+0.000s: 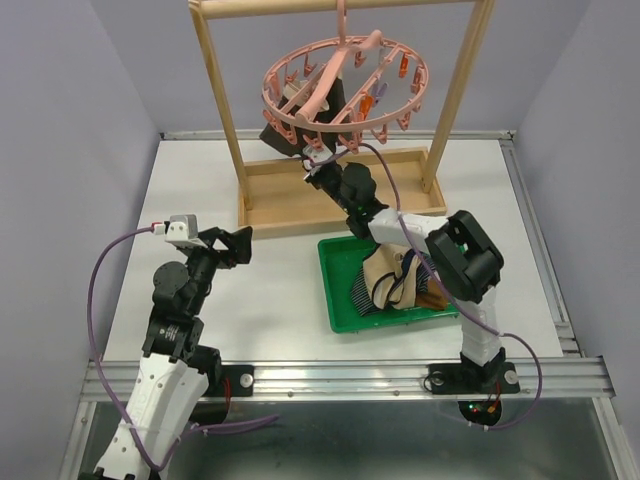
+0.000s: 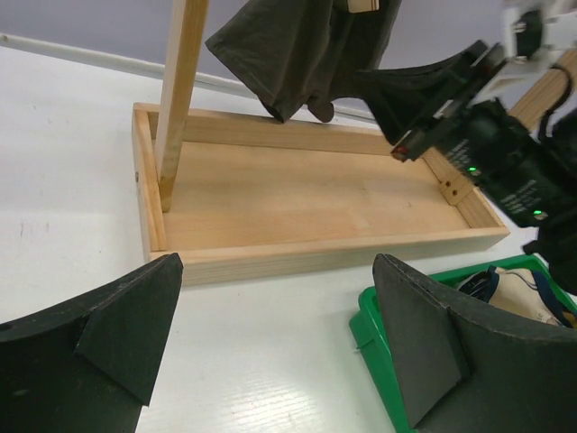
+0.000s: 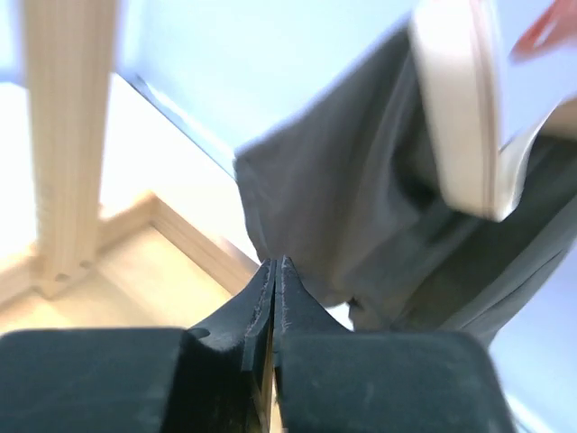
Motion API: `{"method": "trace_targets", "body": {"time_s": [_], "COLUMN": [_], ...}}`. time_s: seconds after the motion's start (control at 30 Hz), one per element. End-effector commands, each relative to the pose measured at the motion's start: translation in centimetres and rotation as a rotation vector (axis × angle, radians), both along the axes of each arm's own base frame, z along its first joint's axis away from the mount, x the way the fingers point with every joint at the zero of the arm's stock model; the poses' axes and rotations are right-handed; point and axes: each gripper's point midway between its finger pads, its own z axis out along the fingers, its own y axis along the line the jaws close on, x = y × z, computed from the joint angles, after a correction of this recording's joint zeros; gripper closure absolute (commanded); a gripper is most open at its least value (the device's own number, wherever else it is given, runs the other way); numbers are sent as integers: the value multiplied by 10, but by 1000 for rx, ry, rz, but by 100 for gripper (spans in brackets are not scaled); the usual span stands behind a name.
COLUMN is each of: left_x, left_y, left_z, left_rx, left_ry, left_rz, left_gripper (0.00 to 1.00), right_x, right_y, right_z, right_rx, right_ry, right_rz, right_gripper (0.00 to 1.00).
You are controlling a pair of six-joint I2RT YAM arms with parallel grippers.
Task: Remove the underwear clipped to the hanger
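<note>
Right wrist | dark grey underwear (image 3: 361, 207) hangs clipped under hanger (image 1: 268, 95) | right gripper (image 3: 275, 271) jaws clenched together just below hem | left gripper (image 2: 275, 271) jaws spread | cloth likely light, limp: pinch hem

The top camera looks steeply down from high on the near side of the wooden frame (image 1: 290, 205), taking in the whole table (image 1: 280, 290). The left wrist camera sits low in front of that frame, facing its base. The right wrist camera, close inside the frame, looks up at the dark underwear (image 3: 361, 207), which the left wrist view also shows.
</note>
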Motion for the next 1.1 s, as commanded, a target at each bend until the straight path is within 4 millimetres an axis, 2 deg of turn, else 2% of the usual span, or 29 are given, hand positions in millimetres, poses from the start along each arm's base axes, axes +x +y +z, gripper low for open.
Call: {"method": "trace_targets", "body": {"time_s": [0.0,0.03,0.07,0.1,0.13,0.17,0.2,0.23,0.27,0.3,0.33,0.37,0.43,0.47,0.5,0.53,0.57,0.63,0.67,0.7,0.73,0.77,0.8,0.83,0.87,0.93,0.97,1.0,1.07], "left_x": [0,0,0,0,0,0,-1,-1,-1,-1,-2,-2,-2,-1,-1,-1,0,1,2,4,4,5,5,6,6,6,6,5,5], "left_y": [-3,-4,-5,-5,-5,-5,-5,-5,-5,-4,-3,-2,-2,-1,-1,-1,-1,-2,-3,-3,-3,-4,-5,-5,-5,-5,-5,-5,-5], "left_z": [25,24,24,24,24,24,25,25,24,25,26,26,25,25,25,24,24,22,20,19,19,17,16,15,15,14,14,15,15], "left_rx": [-17,-13,-13,-9,-9,-9,-6,-8,-6,-7,-6,-6,-6,-6,-6,-2,-4,4,6,8,9,12,15,15,16,16,14,12,11], "left_ry": [-79,-76,-76,-77,-76,-73,-76,-76,-76,-79,-83,-83,-80,-79,-78,-76,-77,-69,-65,-58,-58,-53,-48,-45,-42,-42,-42,-45,-43], "left_rz": [-14,-20,-26,-29,-31,-31,-31,-28,-28,-23,-20,-15,-12,-9,-9,-9,-8,-10,-15,-14,-18,-21,-24,-26,-26,-26,-24,-24,-24], "left_gripper": [1,1,1,1,1,1,1,1,1,1,1,1,1,1,1,1,1,1,1,1,1,1,1,1,1,1,1,1,1], "right_x": [-30,-28,-25,-13,-8,-1,10,16,22,32,38,46,59,74,82,86,94,106,108,112,112,114,116,116,119,121,126,128,134], "right_y": [-4,-5,-8,-11,-11,-12,-12,-10,-4,-2,0,2,5,5,8,6,7,7,8,11,12,13,14,13,13,11,8,6,-2], "right_z": [16,10,4,-6,-11,-15,-5,-4,-22,-6,-8,-26,-29,-28,-4,-25,1,3,2,-10,-8,3,-8,-1,-10,-4,-15,-16,-9], "right_rx": [28,22,21,18,18,22,47,59,48,82,89,77,83,95,135,103,145,161,161,144,138,152,135,142,130,141,134,137,157], "right_ry": [-39,-33,-26,-16,-10,-5,-24,-28,-10,-37,-40,-26,-46,-72,-120,-106,-161,-200,-210,-212,-229,-253,-251,-264,-264,-283,-276,-278,-297], "right_rz": [87,70,49,-6,-29,-53,-90,-104,-110,-131,-141,-166,-205,-251,-273,-293,-318,-358,-362,-359,-363,-363,-363,-368,-373,-384,-393,-397,-410], "right_gripper": [88,68,44,9,0,0,0,0,0,0,0,0,0,0,0,0,0,0,0,0,0,0,0,0,0,0,0,0,1]}}
